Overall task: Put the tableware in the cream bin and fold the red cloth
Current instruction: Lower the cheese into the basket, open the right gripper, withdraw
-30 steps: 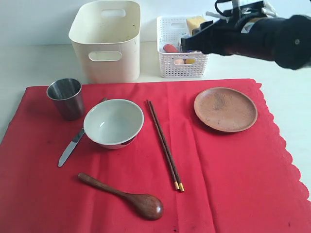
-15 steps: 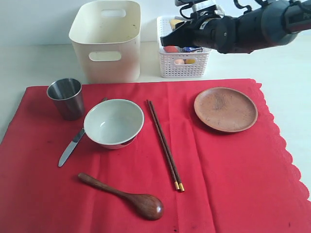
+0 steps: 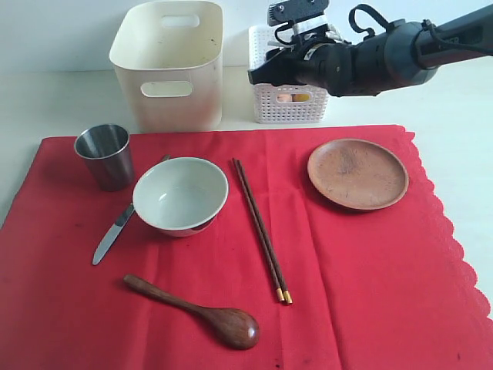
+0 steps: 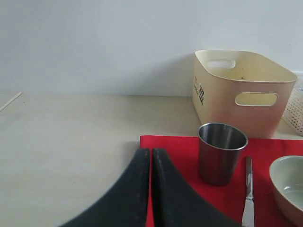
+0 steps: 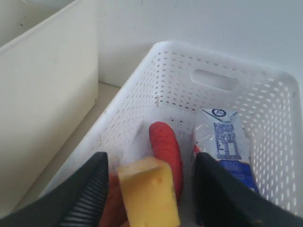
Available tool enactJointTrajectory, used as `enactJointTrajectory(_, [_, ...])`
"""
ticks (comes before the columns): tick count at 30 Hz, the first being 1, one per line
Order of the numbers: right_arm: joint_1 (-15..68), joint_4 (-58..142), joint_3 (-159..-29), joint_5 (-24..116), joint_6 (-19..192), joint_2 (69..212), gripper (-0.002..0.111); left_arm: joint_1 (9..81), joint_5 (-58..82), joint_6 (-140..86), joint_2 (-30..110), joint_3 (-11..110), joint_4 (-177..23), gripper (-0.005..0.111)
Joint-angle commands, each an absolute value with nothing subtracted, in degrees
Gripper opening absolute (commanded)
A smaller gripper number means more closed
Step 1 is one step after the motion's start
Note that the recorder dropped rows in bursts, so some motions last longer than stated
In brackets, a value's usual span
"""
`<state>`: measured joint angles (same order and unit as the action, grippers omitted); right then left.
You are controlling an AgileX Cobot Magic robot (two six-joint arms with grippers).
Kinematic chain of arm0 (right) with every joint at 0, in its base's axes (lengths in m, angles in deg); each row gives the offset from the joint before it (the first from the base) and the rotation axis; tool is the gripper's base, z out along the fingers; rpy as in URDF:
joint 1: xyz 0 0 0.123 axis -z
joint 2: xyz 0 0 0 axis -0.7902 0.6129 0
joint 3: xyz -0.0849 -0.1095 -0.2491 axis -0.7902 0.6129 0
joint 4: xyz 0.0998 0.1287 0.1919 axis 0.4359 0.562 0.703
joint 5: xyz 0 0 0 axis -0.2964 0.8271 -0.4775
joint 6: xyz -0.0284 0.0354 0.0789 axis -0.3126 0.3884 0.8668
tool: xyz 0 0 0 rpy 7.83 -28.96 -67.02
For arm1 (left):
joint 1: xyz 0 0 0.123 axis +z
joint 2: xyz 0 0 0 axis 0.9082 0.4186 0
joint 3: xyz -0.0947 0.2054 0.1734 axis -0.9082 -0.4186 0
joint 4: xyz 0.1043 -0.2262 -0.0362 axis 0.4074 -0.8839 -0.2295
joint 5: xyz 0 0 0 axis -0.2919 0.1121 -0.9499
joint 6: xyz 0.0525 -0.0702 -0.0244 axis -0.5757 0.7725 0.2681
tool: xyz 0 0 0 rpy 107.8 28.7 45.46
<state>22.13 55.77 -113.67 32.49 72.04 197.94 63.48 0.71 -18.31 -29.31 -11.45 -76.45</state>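
Exterior view: the right gripper is held above the white lattice basket, beside the cream bin; no tableware is seen in that bin. The steel cup, white bowl, table knife, chopsticks, wooden spoon and brown plate lie on the red cloth, which is spread flat.

Left wrist view: the left gripper is closed, its fingers pressed together on nothing, near the cup.

Right wrist view: the fingers are spread; a cheese block is seen between them, touched by neither.

Food sorting is judged to be the step in hand. Next, the right arm should be raised clear and a piece of tableware gripped; the flat plate calls for a rim grip. Folding must be deferred until the cloth is cleared.
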Motion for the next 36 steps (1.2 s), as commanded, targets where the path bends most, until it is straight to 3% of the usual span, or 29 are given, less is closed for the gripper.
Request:
enactJointTrajectory(1, [22.36,55.64,-114.0,30.14,71.74,197.93,0.065,63.64,0.73,-18.25,-29.69,-11.42,-76.81,0.004])
enactJointTrajectory(8, [22.36,55.64,-114.0,32.36,71.74,196.66,0.07,63.64,0.73,-18.25,-29.69,-11.42,-76.81,0.004])
enactJointTrajectory(16, [22.36,55.48,-114.0,48.97,66.72,185.36,0.066,63.64,0.73,-18.25,-29.69,-11.42,-76.81,0.004])
enactJointTrajectory(20, [22.36,55.48,-114.0,55.25,69.2,180.28,0.055,63.64,0.73,-18.25,-29.69,-11.42,-76.81,0.004])
enactJointTrajectory(26, [22.36,55.71,-112.63,56.68,70.63,179.49,0.017,63.64,0.73,-18.25,-29.69,-11.42,-76.81,0.004])
enactJointTrajectory(29, [22.36,55.71,-108.94,50.2,70.64,179.49,0.0,63.64,0.73,-18.25,-29.69,-11.42,-76.81,0.004])
enactJointTrajectory(36, [21.87,55.66,-108.81,52.02,70.75,179.26,0.0,63.64,0.73,-18.25,-29.69,-11.42,-76.81,0.004])
